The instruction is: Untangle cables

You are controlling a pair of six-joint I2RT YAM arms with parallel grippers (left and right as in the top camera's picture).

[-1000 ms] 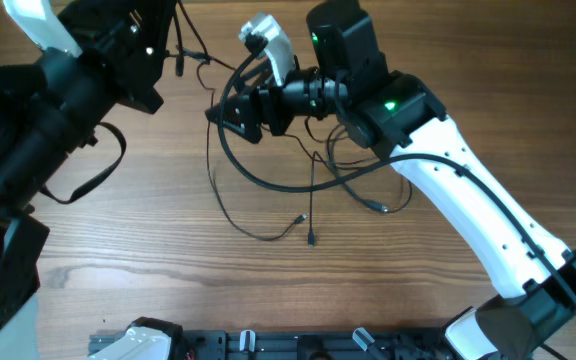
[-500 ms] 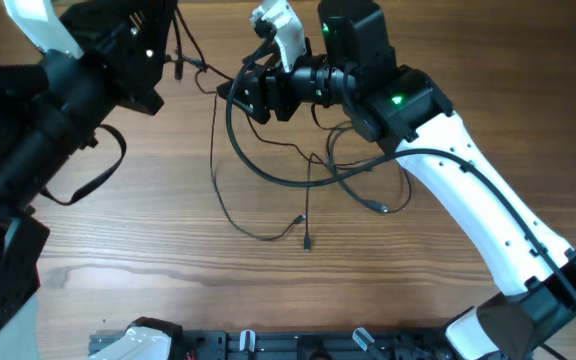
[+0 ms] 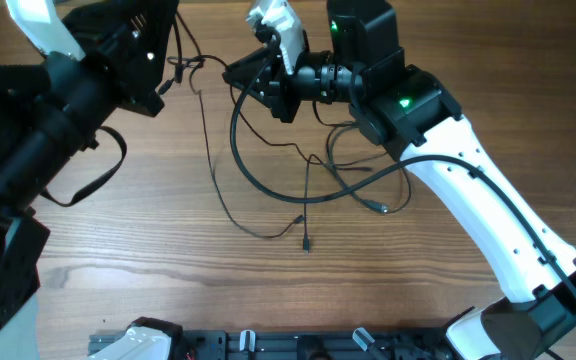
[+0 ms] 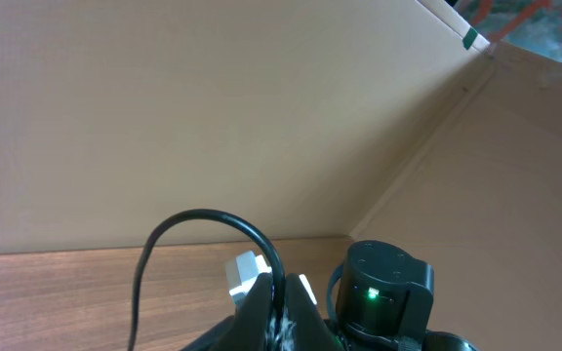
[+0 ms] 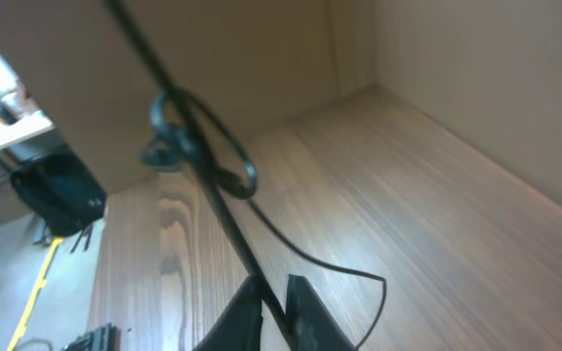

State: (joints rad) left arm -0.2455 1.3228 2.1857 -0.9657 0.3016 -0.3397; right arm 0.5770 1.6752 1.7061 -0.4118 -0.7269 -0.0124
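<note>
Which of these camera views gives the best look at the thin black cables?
The overhead view: the cables lie spread across the table, loops and plug ends visible. The right wrist view shows one taut strand and a loop; the left wrist view just one arc.

Left jaws mostly below picture's bottom edge

No readable text, label, brand, number or sign shows in any of the views
</note>
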